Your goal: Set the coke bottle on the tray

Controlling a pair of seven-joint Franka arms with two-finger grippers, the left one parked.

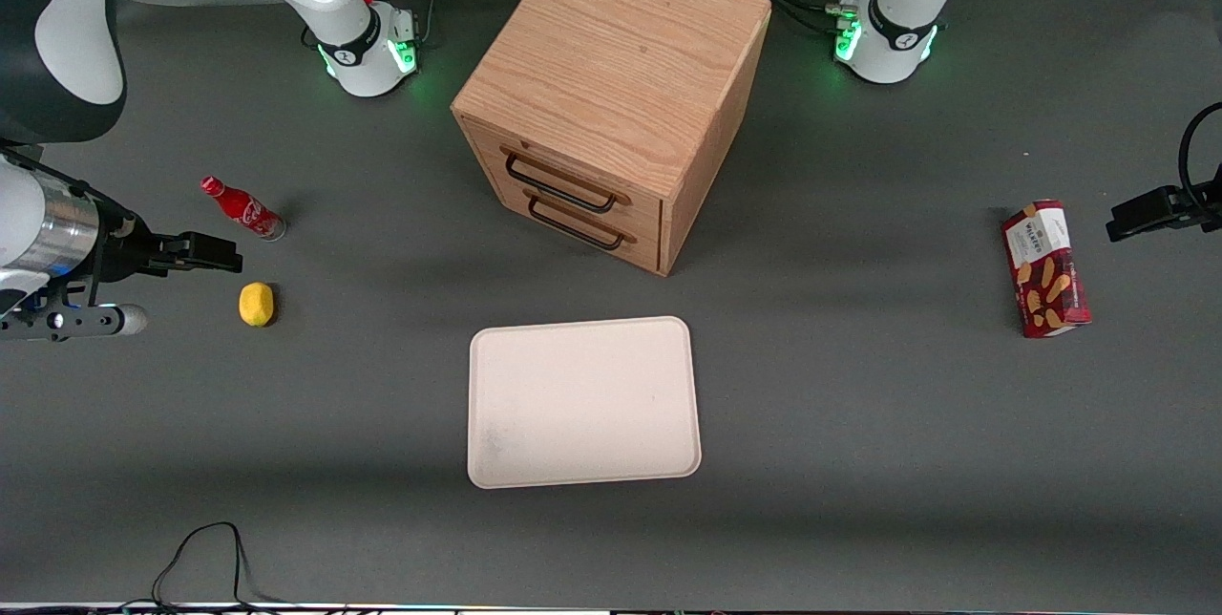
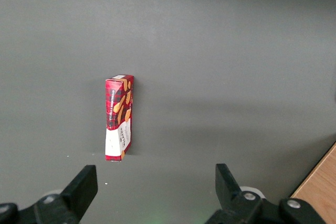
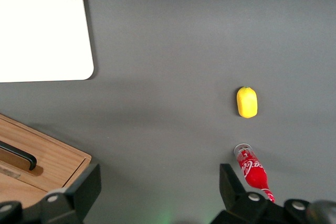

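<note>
**Status: pincer spread above the table, bottle lying on the mat**

1. Pincer. My gripper [image 3: 157,190] hangs in the air at the working arm's end of the table, fingers [image 3: 84,187] spread wide apart with nothing between them. In the front view my gripper [image 1: 205,252] sits near the coke bottle and the lemon, touching neither.

2. Task object. The coke bottle [image 1: 242,208] lies on its side on the dark grey table [image 1: 859,462], cap end pointing toward the working arm's edge. In my wrist view the coke bottle [image 3: 253,170] shows just beside one of my fingers, with its base toward the lemon.

3. Target. The tray [image 1: 582,400] rests flat mid-table, in front of the wooden drawer cabinet [image 1: 611,99] and nearer the front camera than it. Its surface carries no objects. It lies well apart from the bottle.

4. Other items. A yellow lemon [image 1: 256,303] sits near the bottle, nearer the front camera. A red snack box [image 1: 1044,268] lies toward the parked arm's end of the table.
</note>
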